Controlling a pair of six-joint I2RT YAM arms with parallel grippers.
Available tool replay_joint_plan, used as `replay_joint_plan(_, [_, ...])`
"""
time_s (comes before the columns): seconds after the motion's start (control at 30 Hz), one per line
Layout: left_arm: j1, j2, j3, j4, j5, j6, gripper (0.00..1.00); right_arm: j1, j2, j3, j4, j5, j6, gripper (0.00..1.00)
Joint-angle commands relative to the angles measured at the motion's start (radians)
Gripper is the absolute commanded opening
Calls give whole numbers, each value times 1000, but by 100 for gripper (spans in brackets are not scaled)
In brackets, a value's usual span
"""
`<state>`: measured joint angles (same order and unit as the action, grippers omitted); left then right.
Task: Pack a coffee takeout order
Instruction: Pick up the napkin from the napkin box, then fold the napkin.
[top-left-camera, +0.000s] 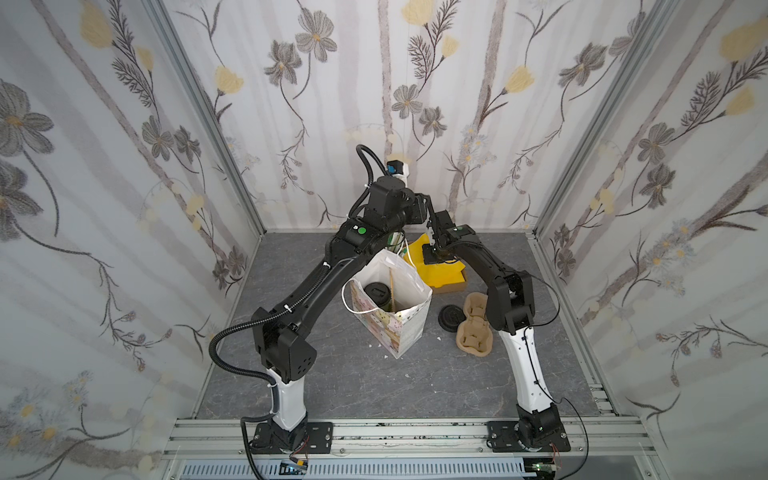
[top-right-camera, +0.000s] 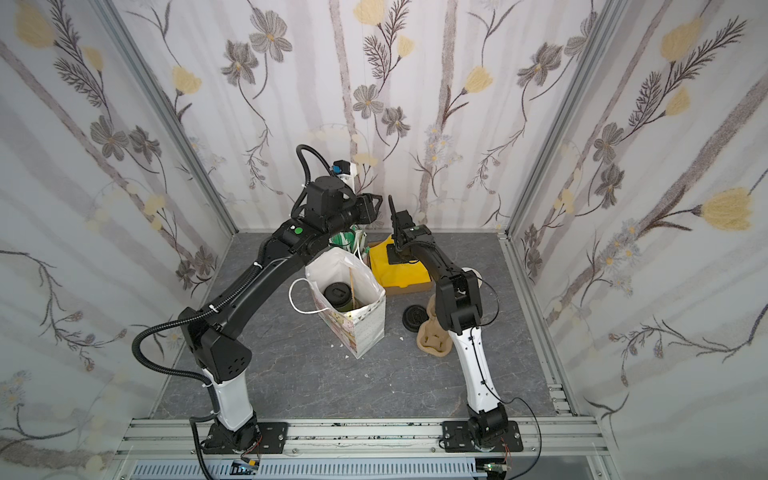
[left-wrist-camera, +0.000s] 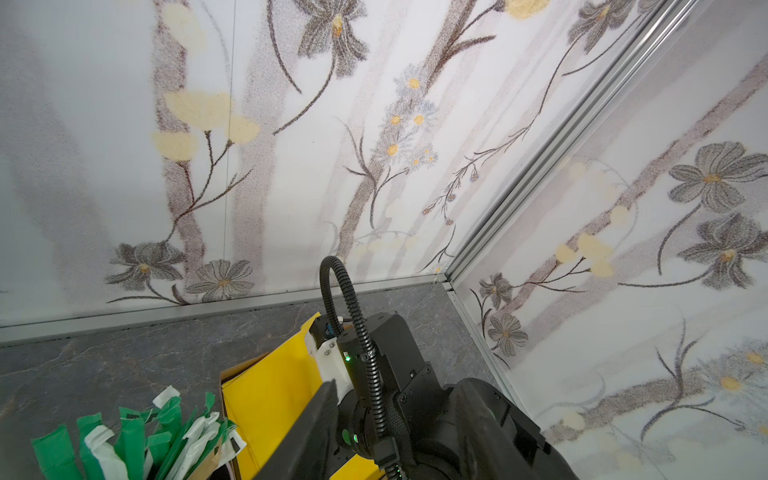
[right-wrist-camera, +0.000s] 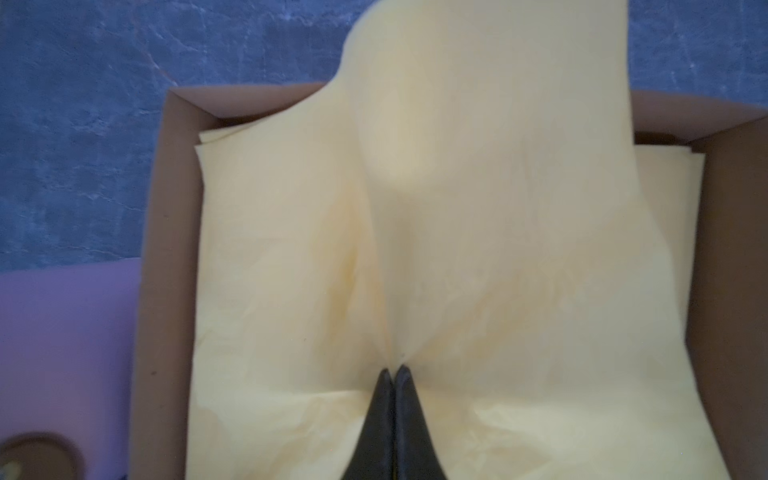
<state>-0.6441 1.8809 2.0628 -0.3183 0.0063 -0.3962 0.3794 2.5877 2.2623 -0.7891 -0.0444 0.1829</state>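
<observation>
Three walls (top-left-camera: 374, 83) w/ pale floral wallpaper, grey & yellow blooms. Alu posts (top-left-camera: 210, 124) in both back corners. Tabletop (top-left-camera: 353, 382) is dark grey, marble-look, w/ a slotted alu rail (top-left-camera: 395, 434) along the front edge. Light's soft, even.

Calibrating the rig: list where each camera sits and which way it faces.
Top views: high behind the robot, looking down on left arm, right arm, bag.
Left wrist: raised, faces the back wall; open left pincer shows.
Right wrist: straight down on the napkin, right pincer shut on it.
Shared: every view shows the napkin.
</observation>
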Motion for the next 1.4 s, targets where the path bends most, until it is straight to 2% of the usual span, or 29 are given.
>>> replay_joint_plan(0.0, [0, 6, 18, 29, -17, 15, 48, -4, -41, 6, 20, -38, 25, 0])
replay_joint_plan(0.27, [-2, 31, 65, 28, -7, 53, 50, -35, -95, 0, 13, -136, 71, 0])
replay_joint_plan(0.4, [-1, 64, 115, 28, 42, 44, 50, -61, -132, 0, 24, -215, 89, 0])
replay_joint_plan(0.53, [-1, 103, 160, 28, 84, 10, 50, -76, -198, -17, 62, -282, 90, 0])
replay_joint_plan(0.67, [-4, 139, 209, 28, 121, -15, 51, -90, -301, -104, 155, -344, 137, 0])
replay_joint_plan(0.93, [-35, 211, 299, 28, 205, 9, 55, -116, -507, -295, 442, -601, 312, 0])
replay_joint_plan(1.17, [-44, 175, 262, 28, 126, 41, 56, -133, -679, -529, 872, -794, 575, 0])
replay_joint_plan(1.37, [-42, 104, 210, 28, 56, 85, 58, -141, -719, -625, 1170, -925, 769, 0])
